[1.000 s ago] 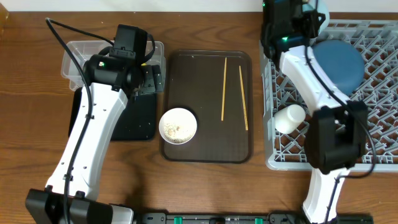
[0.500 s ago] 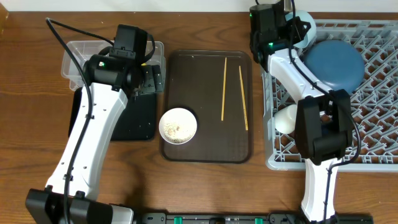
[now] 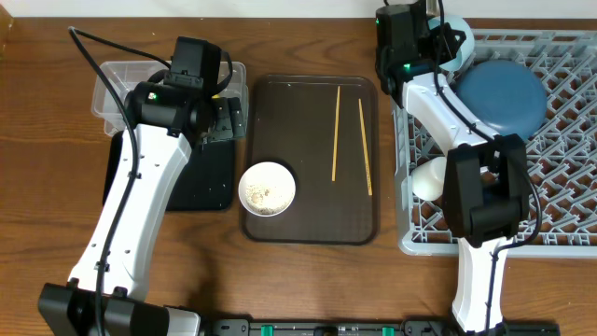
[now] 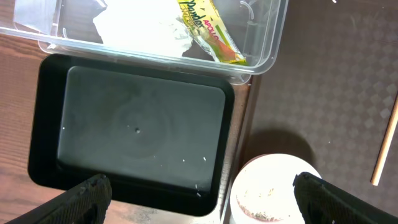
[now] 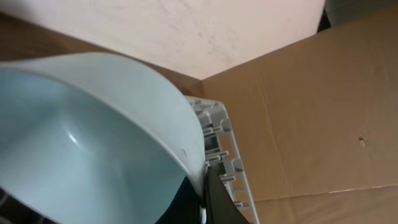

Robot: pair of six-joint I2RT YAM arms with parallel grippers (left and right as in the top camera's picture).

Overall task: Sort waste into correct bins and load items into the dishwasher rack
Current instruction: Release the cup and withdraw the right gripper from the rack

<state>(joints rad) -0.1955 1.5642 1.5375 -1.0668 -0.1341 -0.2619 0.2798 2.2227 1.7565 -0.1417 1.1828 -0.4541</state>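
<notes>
Seen from above, a clear plastic tub is sitting on the wooden surface toward 10 o'clock. A shallow black tray is lying just beside it on its 6 o'clock side. The left end effector is hovering over the two bins, its fingers spreading wide and gripping nothing. Its wrist view is showing a crumpled white tissue and a yellow-green snack wrapper lying inside the tub, the wrapper at 3 o'clock of the tissue. A few white specks are dotting the tray's floor. In the middle, a brown serving tray is lying flat. A small white bowl holding rice grains is sitting at its 8 o'clock corner. Two chopsticks are lying near each other but apart toward its 1 o'clock corner. At 3 o'clock, the grey dishwasher rack is carrying a large dark-blue bowl near its 12 o'clock edge and a small white cup along its 9 o'clock edge. The right end effector, pressed together, is pinching the rim of a small light-blue bowl and holding it at the rack's 11 o'clock corner.
</notes>
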